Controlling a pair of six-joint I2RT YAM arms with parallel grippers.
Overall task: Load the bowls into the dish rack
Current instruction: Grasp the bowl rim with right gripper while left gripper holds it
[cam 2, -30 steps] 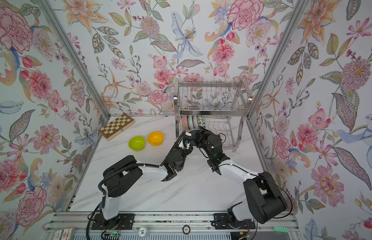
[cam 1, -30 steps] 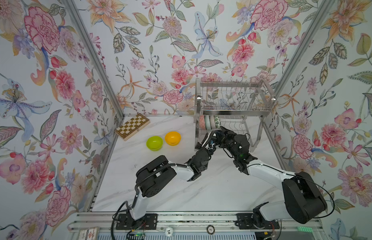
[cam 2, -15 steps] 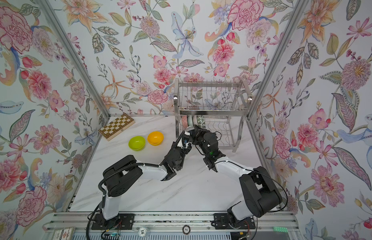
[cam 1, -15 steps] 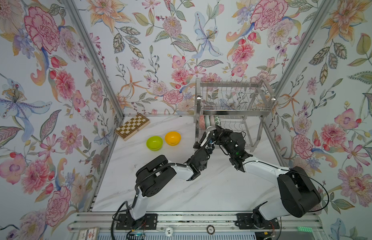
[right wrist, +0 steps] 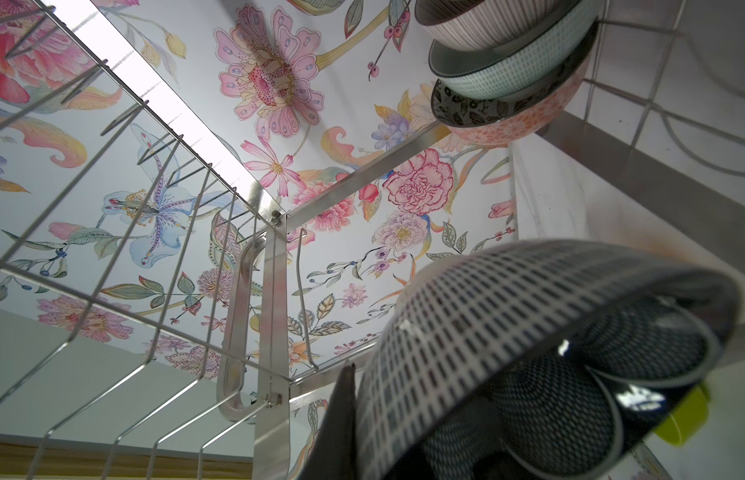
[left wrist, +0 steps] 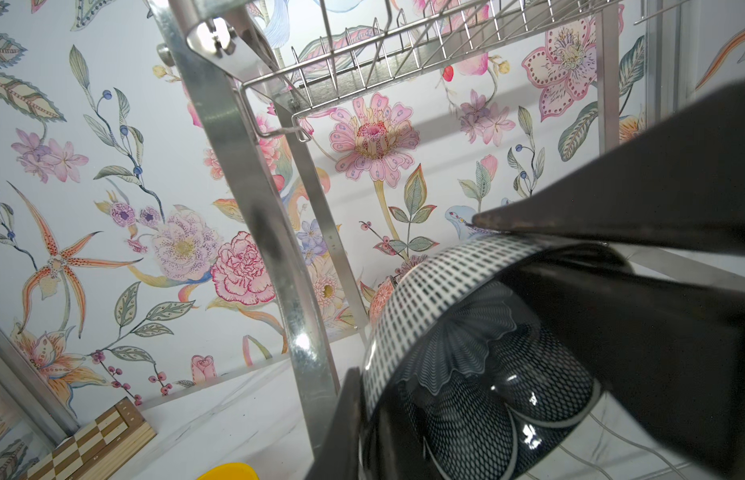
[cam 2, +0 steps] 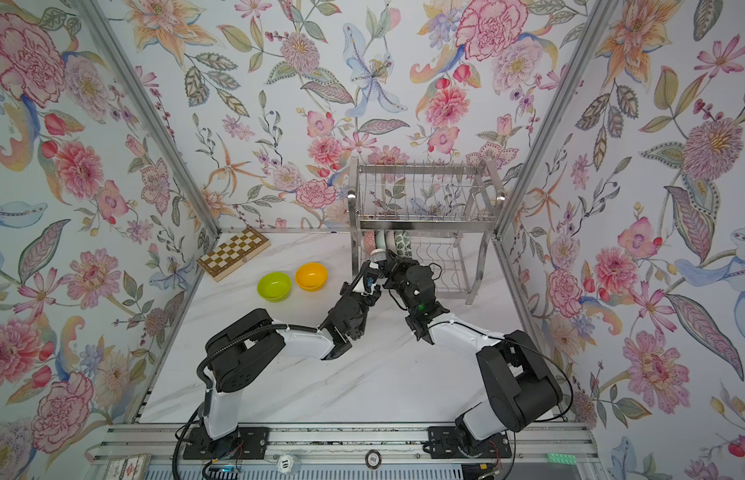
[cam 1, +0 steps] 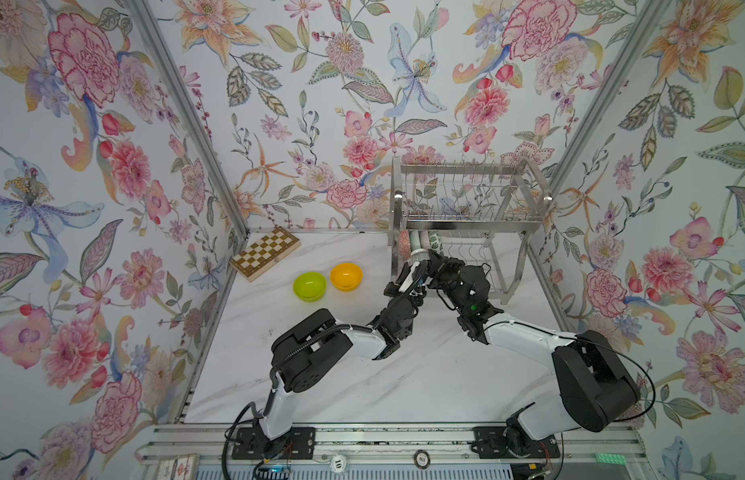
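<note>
floral wallpaper (cam 1: pixel 321 83) covers three walls around a white marble tabletop (cam 1: pixel 425 382), a wooden chessboard (cam 1: pixel 265 252) lying far left

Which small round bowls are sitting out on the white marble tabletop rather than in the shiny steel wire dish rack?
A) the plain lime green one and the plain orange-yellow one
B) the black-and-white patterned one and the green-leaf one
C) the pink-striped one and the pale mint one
A: the plain lime green bowl and the plain orange-yellow bowl rest side by side on the white marble tabletop, left of the shiny steel wire dish rack in both top views.
</note>
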